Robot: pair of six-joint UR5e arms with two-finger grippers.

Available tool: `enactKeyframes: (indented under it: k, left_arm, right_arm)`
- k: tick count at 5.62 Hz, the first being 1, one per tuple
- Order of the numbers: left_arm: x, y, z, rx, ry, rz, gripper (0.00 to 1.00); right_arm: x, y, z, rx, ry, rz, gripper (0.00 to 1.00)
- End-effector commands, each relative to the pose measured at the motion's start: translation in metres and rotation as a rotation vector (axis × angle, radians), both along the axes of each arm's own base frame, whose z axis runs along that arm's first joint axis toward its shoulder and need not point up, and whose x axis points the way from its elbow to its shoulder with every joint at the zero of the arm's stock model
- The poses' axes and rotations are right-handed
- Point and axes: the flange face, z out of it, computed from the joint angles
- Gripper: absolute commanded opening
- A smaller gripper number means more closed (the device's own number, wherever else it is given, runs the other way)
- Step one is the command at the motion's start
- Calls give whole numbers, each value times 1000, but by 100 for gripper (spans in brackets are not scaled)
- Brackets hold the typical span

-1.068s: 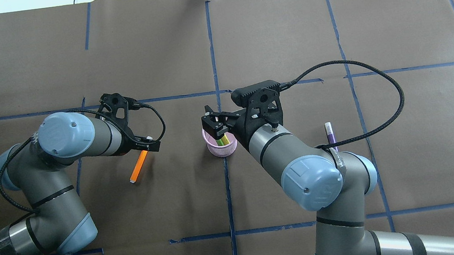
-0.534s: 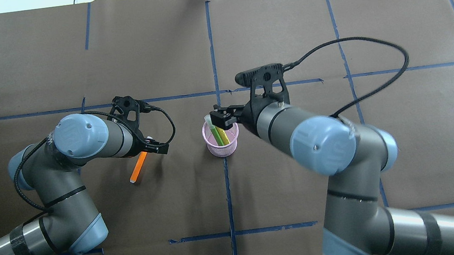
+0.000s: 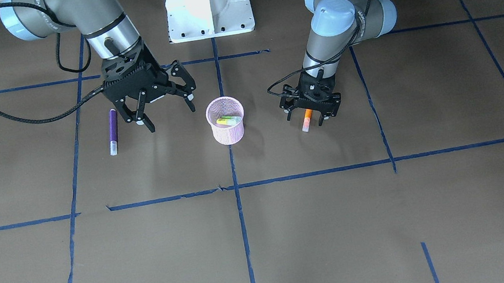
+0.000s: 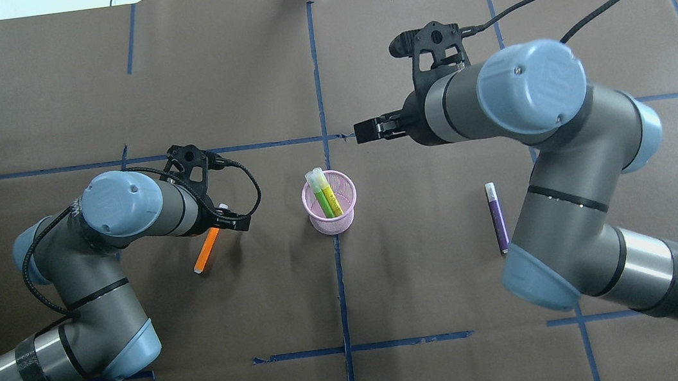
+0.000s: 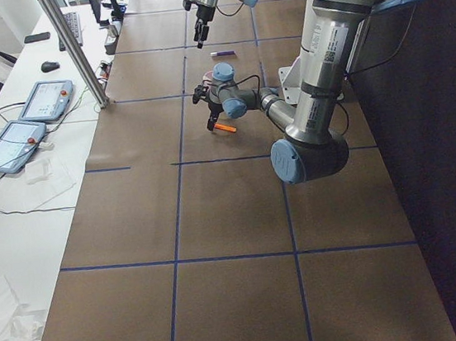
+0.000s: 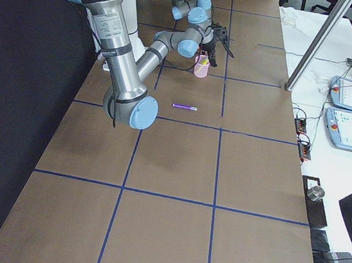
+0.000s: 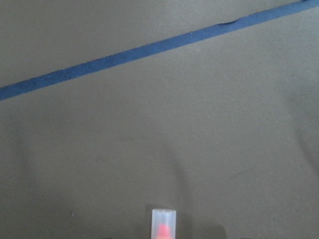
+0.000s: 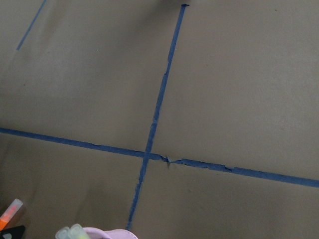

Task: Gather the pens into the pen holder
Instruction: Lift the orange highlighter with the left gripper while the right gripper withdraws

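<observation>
Near the middle of the overhead view stands the pen holder [image 4: 342, 219], a small round cup of pink wire mesh with a rolled rim, upright on the brown table [image 4: 339, 294]. Leaning inside it beside a yellow pen is the green pen [image 4: 327, 199], bright green, its pale translucent cap end poking above the rim toward the upper left. Left of the cup the orange pen [image 4: 207, 251] lies flat and slanted. The left gripper [image 3: 309, 117] is low over its upper end, fingers spread to either side of it. Right of the cup, well apart, the purple pen [image 4: 497, 217] lies flat, its pale cap toward the top of the frame. Above and right of the cup hangs the right gripper [image 3: 169, 117], fingers wide apart and holding nothing.
</observation>
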Motion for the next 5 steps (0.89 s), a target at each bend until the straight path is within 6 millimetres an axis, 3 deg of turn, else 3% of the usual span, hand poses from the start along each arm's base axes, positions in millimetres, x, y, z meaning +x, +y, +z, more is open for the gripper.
enactKeyframes:
  k: [1, 2, 5]
  left_arm:
    - [0, 0, -1, 1, 1, 0, 54]
    - [-1, 0, 3, -3, -6, 0, 38]
    - [-1, 0, 5, -5, -8, 0, 36]
  right_arm:
    - [16, -10, 1, -50, 8, -24, 100]
    - [23, -15, 2, -58, 3, -24, 100]
    - [39, -26, 3, -80, -9, -29, 100]
